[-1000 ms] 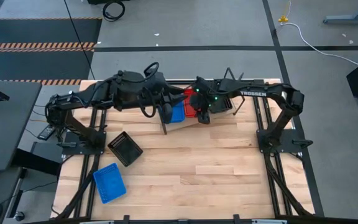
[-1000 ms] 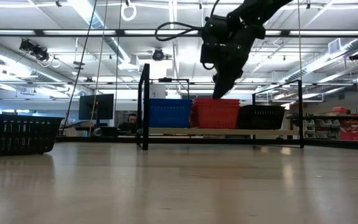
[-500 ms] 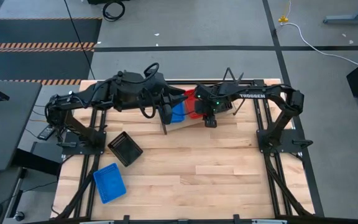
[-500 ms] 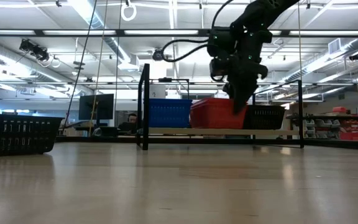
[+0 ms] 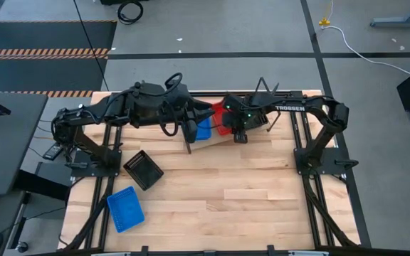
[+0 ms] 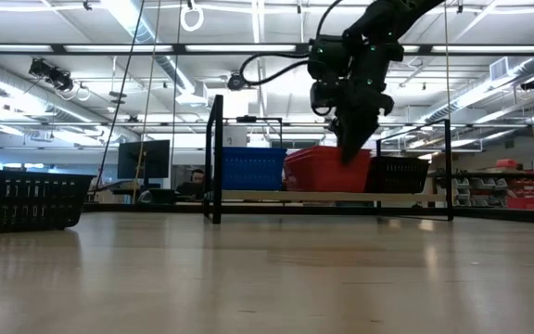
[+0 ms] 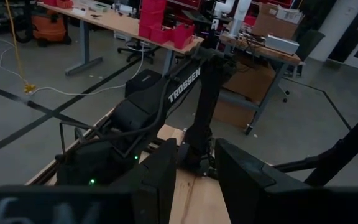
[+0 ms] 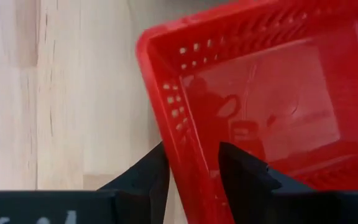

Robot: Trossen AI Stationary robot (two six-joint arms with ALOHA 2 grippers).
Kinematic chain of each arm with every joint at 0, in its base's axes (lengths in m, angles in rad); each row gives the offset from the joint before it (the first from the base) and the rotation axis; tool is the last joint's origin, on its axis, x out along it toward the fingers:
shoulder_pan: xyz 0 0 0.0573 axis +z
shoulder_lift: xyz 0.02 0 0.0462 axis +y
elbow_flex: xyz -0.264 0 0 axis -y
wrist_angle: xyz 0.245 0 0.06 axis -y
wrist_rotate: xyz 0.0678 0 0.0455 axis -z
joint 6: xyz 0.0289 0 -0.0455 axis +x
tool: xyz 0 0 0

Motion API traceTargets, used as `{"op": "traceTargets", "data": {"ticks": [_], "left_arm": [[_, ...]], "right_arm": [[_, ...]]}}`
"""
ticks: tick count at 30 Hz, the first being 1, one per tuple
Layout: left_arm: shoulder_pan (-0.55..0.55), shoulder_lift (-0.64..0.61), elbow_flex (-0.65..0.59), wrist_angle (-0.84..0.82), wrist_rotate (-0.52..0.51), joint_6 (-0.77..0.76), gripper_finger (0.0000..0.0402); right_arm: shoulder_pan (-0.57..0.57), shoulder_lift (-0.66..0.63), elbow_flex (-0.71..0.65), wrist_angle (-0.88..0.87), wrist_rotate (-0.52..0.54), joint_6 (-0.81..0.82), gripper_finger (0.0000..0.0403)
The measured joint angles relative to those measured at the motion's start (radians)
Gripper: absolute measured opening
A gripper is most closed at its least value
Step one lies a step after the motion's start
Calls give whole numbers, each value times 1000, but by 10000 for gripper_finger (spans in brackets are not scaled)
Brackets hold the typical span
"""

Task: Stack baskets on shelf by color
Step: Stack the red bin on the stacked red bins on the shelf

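Note:
On the shelf at the table's far side stand a blue basket, a red basket and a black basket in a row. My right gripper points steeply down at the red basket's right end and is shut on its wall; the red basket sits askew. My left gripper hangs open and high over the shelf's left end, holding nothing. A second black basket and a second blue basket lie flat on the tabletop. My right gripper has the red basket's side wall near a corner, one finger outside the basket and one finger inside. The fingers come from above, slanting down. The basket is tilted, its bottom still on the shelf.
The shelf's black wire end frames rise at both ends. The left arm reaches over the shelf's left part, close to the right arm. Bare tabletop lies toward the near right.
My right gripper has moved a little toward the table's right edge and down, its fingers closing over the red basket's wall. The red basket, level a second ago, has shifted toward the black basket and now sits tilted.

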Motion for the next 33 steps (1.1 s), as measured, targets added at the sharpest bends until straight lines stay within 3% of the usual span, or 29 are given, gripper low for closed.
{"op": "traceTargets", "data": {"ticks": [18, 33], "left_arm": [[0, 0, 0, -14, 0, -1, 117], [0, 1, 0, -64, 0, -9, 117]], "right_arm": [[18, -1, 5, 40, -74, 32, 138], [37, -1, 5, 42, -50, 68, 138]]}}
